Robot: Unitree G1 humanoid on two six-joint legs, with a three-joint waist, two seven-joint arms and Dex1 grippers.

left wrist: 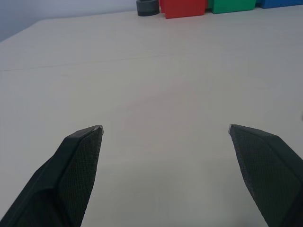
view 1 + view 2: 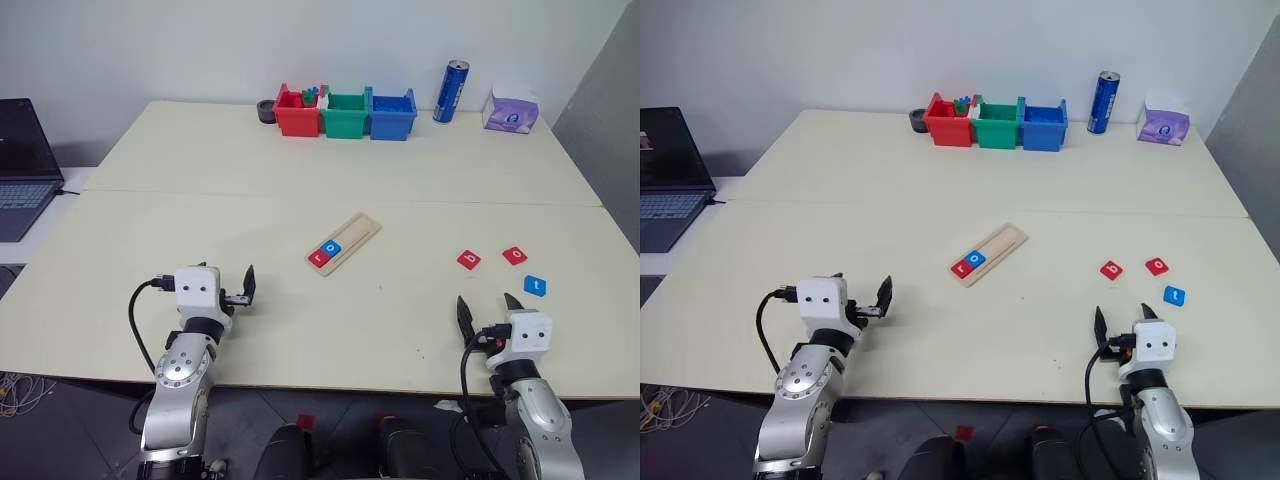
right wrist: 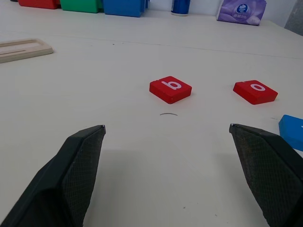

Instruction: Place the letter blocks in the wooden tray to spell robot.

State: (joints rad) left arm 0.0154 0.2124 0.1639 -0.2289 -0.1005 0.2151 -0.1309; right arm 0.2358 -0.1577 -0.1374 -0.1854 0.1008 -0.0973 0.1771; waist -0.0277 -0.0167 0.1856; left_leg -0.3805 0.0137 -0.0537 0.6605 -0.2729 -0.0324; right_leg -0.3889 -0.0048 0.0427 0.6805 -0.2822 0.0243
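A: Two tiles sit in the wooden tray [image 2: 344, 243]: red r [image 2: 319, 258] at the near end, blue o [image 2: 332, 248] touching it. Three are loose on the table [image 2: 250, 200]: red b [image 2: 469, 260], red o [image 2: 514, 255], blue t [image 2: 535, 285].

B: Which arm goes next?

A: The right, I'd say. All three loose tiles lie ahead of the right gripper [image 2: 487, 306], on its side of the table. The left gripper [image 2: 247, 283] is well apart from them, with bare table in front of it.

B: Which tile?

A: The b comes next in the word. In the right wrist view it lies straight ahead of the jaws, a bit toward the tray side; the red o and the t sit further out to the robot's right.

B: Jaws?

A: Both grippers are spread wide and empty, pointing roughly level across the table.

B: Tray direction?

A: Its long axis runs diagonally, near end toward the left arm, far end away and to the right. The three free slots are on the far part, so the b goes in just past the blue o.

B: Other stuff?

A: Three bins at the far edge: red [image 2: 297, 112], green [image 2: 345, 114], blue [image 2: 392, 113]. One blue can [image 2: 451, 91], one tissue pack [image 2: 510, 109], one laptop [image 2: 22, 165].
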